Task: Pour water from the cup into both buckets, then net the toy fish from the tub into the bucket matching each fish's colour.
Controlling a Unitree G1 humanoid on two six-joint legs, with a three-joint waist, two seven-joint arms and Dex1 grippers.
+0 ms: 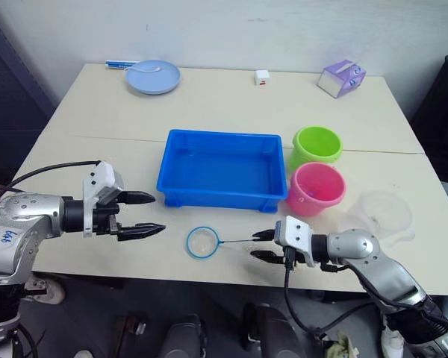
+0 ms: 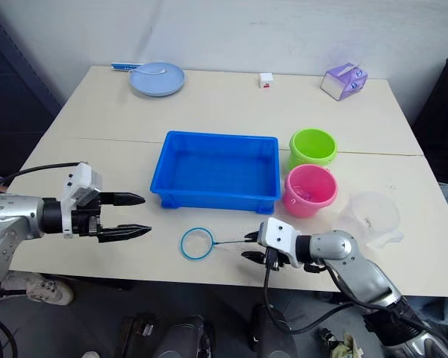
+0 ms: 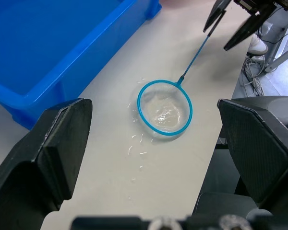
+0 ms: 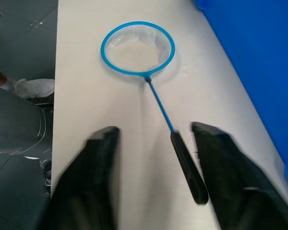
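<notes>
One blue tub (image 1: 221,168) sits near the middle of the table (image 1: 209,104); its floor shows plain blue and no toy fish can be made out inside it. Two buckets stand just to its right, close together: one lime green bucket (image 1: 316,145) farther back, one pink bucket (image 1: 316,189) nearer the front edge. One clear measuring jug (image 2: 371,216) stands to the right of the pink bucket, apart from it.

One small net (image 1: 203,242), a blue ring with a thin handle, is tilted over the table in front of the tub, its hoop towards the robot's left and its raised dark grip towards the right; a few drops of water lie around the hoop. The right gripper (image 1: 264,245) has its two black fingers spread, one on each side of the net's dark grip, with a clear gap showing only on the left side in the right wrist view; whether the other finger touches the grip cannot be told. The left gripper (image 1: 145,214) hovers to the left of the net, well apart from it, its two fingers also wide apart and holding nothing.

Along the far edge of the table: one pale blue round plate (image 1: 153,76) with a white spoon on it; one small white cube (image 1: 262,77); one purple and white box (image 1: 341,78).
</notes>
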